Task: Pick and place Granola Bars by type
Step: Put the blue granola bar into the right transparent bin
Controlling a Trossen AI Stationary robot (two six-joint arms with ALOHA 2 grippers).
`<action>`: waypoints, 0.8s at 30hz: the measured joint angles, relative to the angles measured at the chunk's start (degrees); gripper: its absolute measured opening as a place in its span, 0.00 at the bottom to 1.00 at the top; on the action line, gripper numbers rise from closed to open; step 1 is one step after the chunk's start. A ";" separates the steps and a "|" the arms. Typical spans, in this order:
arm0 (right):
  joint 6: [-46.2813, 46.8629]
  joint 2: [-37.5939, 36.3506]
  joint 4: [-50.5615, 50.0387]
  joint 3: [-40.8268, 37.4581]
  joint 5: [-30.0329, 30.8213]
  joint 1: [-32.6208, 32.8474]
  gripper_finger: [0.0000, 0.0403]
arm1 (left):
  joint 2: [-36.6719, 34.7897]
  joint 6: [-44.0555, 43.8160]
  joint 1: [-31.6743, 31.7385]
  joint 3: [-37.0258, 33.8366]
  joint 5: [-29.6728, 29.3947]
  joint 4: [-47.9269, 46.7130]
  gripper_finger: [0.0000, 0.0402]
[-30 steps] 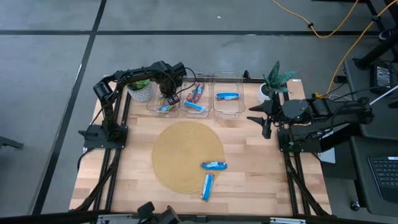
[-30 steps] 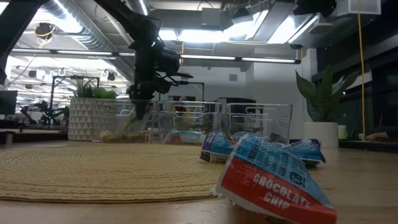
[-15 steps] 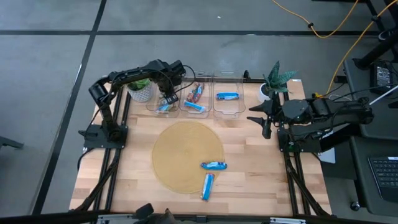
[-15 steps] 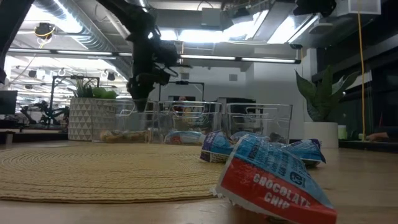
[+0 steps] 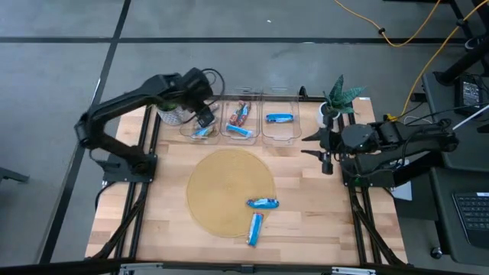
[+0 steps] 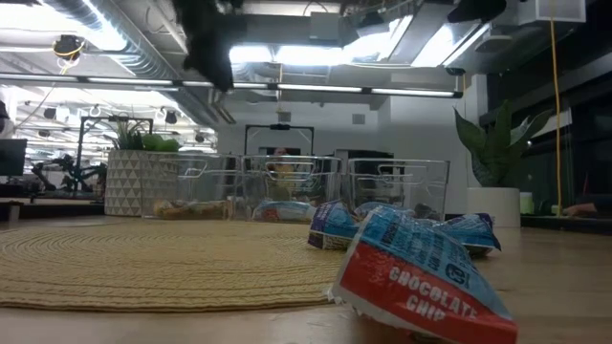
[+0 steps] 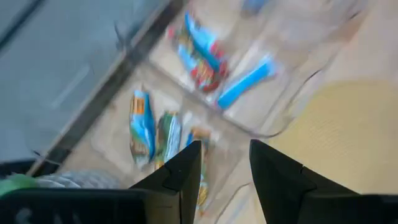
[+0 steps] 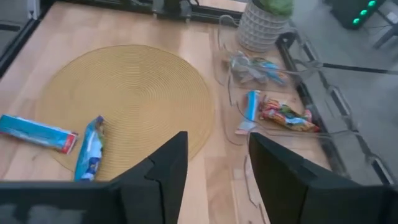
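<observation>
On woven mat's (image 5: 229, 191) near edge, two blue Granola Bars (image 5: 258, 215) unsorted; others lie in clear bins (image 5: 241, 122) by type. Left jaws (image 5: 205, 118) parted, empty, above leftmost bin. Right jaws (image 5: 325, 145) parted, starting to move at table's (image 5: 306, 221) side.

The wooden table (image 5: 306, 214) carries a round woven mat (image 5: 221, 191), three clear bins (image 5: 263, 131) and two potted plants (image 5: 336, 99).
</observation>
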 joint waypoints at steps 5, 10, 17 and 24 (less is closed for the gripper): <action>0.20 3.37 2.02 0.00 -3.56 -0.02 0.43 | -9.75 -4.57 -5.17 0.00 -4.74 2.66 0.31; -1.94 8.25 2.16 0.00 -8.86 -0.01 0.43 | -17.62 -10.52 -11.28 0.00 -12.40 5.23 0.31; 2.06 14.69 2.15 0.00 -17.50 0.00 0.59 | -22.61 -12.98 -19.86 0.00 -18.27 4.59 0.29; 9.04 23.84 3.02 0.00 -22.97 1.76 0.84 | -23.63 -14.96 -25.33 0.00 -21.94 1.57 0.29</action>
